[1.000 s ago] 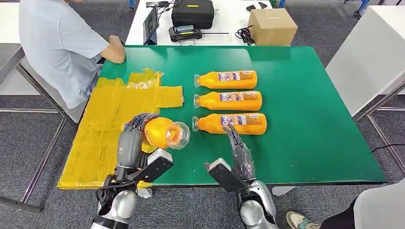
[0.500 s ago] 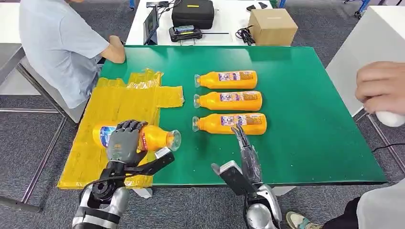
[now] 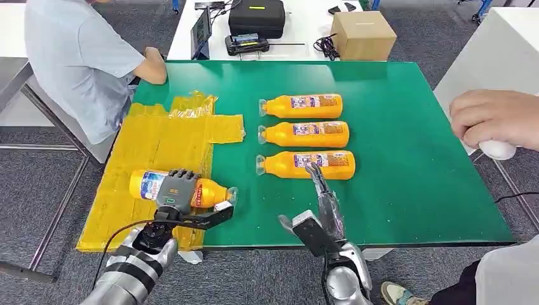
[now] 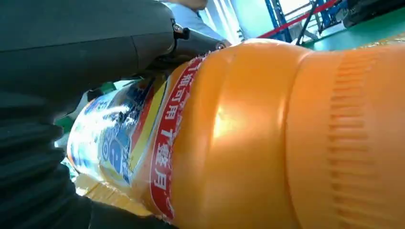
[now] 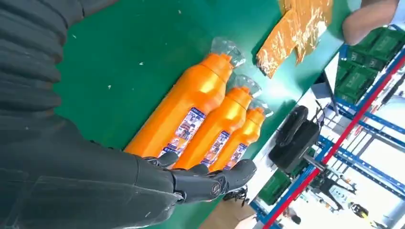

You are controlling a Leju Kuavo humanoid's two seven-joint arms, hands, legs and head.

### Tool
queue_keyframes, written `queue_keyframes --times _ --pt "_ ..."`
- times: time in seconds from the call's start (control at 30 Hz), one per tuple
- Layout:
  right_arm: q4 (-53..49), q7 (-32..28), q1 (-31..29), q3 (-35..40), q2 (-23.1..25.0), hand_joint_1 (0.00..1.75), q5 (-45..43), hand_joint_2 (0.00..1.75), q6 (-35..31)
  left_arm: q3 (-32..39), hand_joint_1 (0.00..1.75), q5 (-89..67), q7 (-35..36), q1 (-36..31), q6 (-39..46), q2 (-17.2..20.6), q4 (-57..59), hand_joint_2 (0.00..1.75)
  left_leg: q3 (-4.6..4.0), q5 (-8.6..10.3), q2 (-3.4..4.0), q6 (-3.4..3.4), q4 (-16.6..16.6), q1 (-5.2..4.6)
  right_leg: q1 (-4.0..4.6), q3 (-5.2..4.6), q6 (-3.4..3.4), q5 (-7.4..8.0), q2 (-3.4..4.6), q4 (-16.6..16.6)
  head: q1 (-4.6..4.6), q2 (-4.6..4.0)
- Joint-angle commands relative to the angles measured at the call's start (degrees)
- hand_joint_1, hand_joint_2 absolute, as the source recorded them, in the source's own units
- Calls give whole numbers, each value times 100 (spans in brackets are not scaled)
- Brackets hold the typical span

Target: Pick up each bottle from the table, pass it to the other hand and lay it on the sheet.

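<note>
We had lowered the orange plastic bottle point(image 3: 184, 188) onto the crinkled yellow sheet point(image 3: 152, 152), left hand point(image 3: 175, 190) still grasping it; right hand point(image 3: 325, 197) hovered released.

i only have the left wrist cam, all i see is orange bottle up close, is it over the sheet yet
Observer: Yes. In the head view the left hand holds the bottle lying along the near part of the yellow sheet, cap end at the sheet's edge.
Operator: how many left on the table
Observer: Three bottles lie in a row on the green table; the nearest one is just ahead of the right hand.
Operator: right hand holding anything
Observer: No, its fingers are stretched out and hold nothing.
</note>
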Motion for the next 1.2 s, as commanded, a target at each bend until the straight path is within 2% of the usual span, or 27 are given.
queue_keyframes --times 0.03,0.07,0.17,0.23,0.53,0.6,0.87,1.0,1.1,1.2 --pt "599 -32 -256 -48 -26 0 -49 175 -2 -513 103 -2 150 -709 -191 253 1564 175 22 -2 14 -9 -7 4 4 18 -10 1 10 -6 -2 0" --pt "605 -34 -260 -66 -22 0 -52 175 -6 -524 49 -2 205 -741 -322 224 1626 175 31 -5 18 -13 -6 4 5 25 -15 -2 12 -3 0 0" --pt "646 -34 -292 -120 -12 0 -55 175 -12 -535 9 -2 262 -842 -616 129 1807 175 34 -1 10 -12 -8 4 6 26 -14 0 5 -4 0 0" --pt "693 -34 -338 -162 5 0 -57 175 -14 -518 0 -2 306 -930 -784 64 1966 175 35 2 11 -13 -4 5 6 30 -10 2 7 -3 -2 0" --pt "835 -37 -391 -230 46 0 -33 175 -31 -287 0 9 254 -1047 -1006 -158 2166 175 62 12 19 -26 -8 4 5 43 -26 15 10 0 0 0" --pt "887 -49 -416 -269 81 0 -2 175 -44 -18 0 53 177 -1068 -1197 -267 2261 175 64 14 21 -30 -9 3 5 43 -30 15 11 3 0 0" --pt "816 -51 -374 -271 85 0 77 175 -63 69 0 -2 128 -947 -1025 -297 2144 175 72 20 23 -29 -12 3 4 53 -31 16 14 2 0 0" --pt "621 -65 -186 -348 143 0 129 175 -104 141 0 -2 -44 -521 -471 -435 1277 175 73 19 20 -28 -12 3 4 57 -29 14 10 1 -2 0" --pt "321 -128 -1 -401 230 0 95 175 -117 176 0 -2 -244 142 -336 -634 26 175 72 19 13 -28 -11 2 3 57 -29 11 3 3 2 0" --pt "244 -122 25 -416 273 0 115 175 -127 -17 0 -2 -240 465 -310 -648 -645 175 63 15 7 -27 -6 0 2 49 -29 6 -4 6 -2 0"
